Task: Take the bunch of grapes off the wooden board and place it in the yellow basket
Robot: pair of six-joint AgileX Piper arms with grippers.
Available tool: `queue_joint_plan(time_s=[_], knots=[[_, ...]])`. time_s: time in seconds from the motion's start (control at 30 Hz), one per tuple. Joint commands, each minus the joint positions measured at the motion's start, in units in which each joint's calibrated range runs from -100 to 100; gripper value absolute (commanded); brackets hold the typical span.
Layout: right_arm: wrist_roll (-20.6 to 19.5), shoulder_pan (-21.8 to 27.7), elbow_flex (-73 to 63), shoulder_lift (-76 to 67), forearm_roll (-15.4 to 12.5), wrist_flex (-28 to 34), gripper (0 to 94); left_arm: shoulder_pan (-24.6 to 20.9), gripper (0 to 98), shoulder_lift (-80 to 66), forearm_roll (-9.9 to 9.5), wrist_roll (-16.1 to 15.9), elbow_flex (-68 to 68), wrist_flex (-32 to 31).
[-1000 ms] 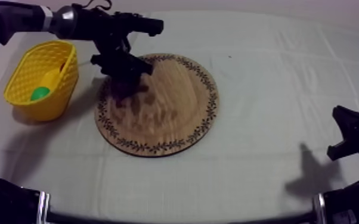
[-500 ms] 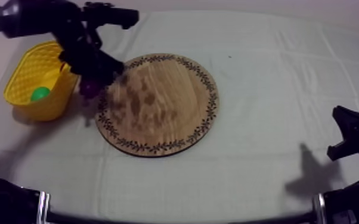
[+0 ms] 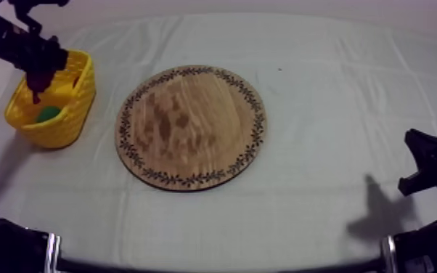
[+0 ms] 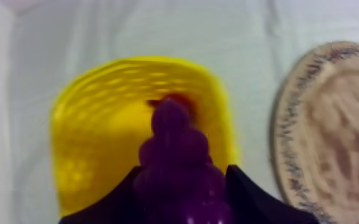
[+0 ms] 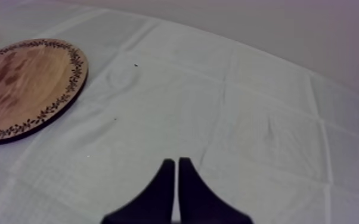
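Got the bunch of grapes (image 4: 179,149) clamped in the left gripper (image 4: 182,201), hanging over the yellow basket (image 4: 92,125) at the far left, well apart from the wooden board (image 3: 192,127). Looks like only the release to do.

Plenty of ways to botch it though. Hard to tell how centred over the opening, so letting go here might clip the rim and bounce the bunch onto the cloth. Dropping from up high onto the green thing (image 3: 47,114) inside could kick it back out, or tip such a light basket. Might also cling to one finger if opened slowly.

No worries about the right gripper (image 5: 173,179): fingers pressed together on nothing, down at the near right.
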Motion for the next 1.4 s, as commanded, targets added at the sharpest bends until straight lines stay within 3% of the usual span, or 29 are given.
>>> queue_joint_plan(time_s=[0.0,0.33,0.57,0.73,0.83,0.97,1.1,1.2,1.37], knots=[[0.02,-0.02,-0.03,-0.01,0.01,-0.03,0.4,-3.32,36.1,0.2,-0.72,-0.35,2.11,-3.43],[0.02,-0.02,-0.03,-0.01,0.01,-0.03,0.4,-6.51,39.7,4.59,-1.54,0.81,8.2,-13.67],[0.02,-0.02,-0.03,-0.01,0.01,-0.03,0.4,-7.29,76.1,6.61,-1.63,1.25,6.91,-17.1],[0.02,-0.02,-0.03,-0.01,0.01,-0.03,0.4,-7.86,84.0,6.56,-1.8,1.48,5.97,-18.52],[0.02,-0.02,-0.03,-0.01,0.01,-0.03,0.4,-8.02,71.8,5.12,-1.82,2.02,5.34,-18.73],[0.02,-0.02,-0.03,-0.01,0.01,-0.03,0.4,-7.97,34.8,0.44,-1.86,2.21,4.63,-19.09],[0.0,-0.02,-0.03,-0.01,0.01,-0.03,0.4,-7.88,12.9,-7.54,-1.71,2.86,5.62,-20.3],[0.01,-0.02,-0.03,-0.01,0.01,-0.03,0.4,-7.79,4.4,-15.07,-1.63,4.45,8.68,-21.98],[0.0,-0.02,-0.03,-0.01,0.01,-0.03,0.4,-7.51,0.7,-30.61,-1.76,5.48,21.34,-28.98]])
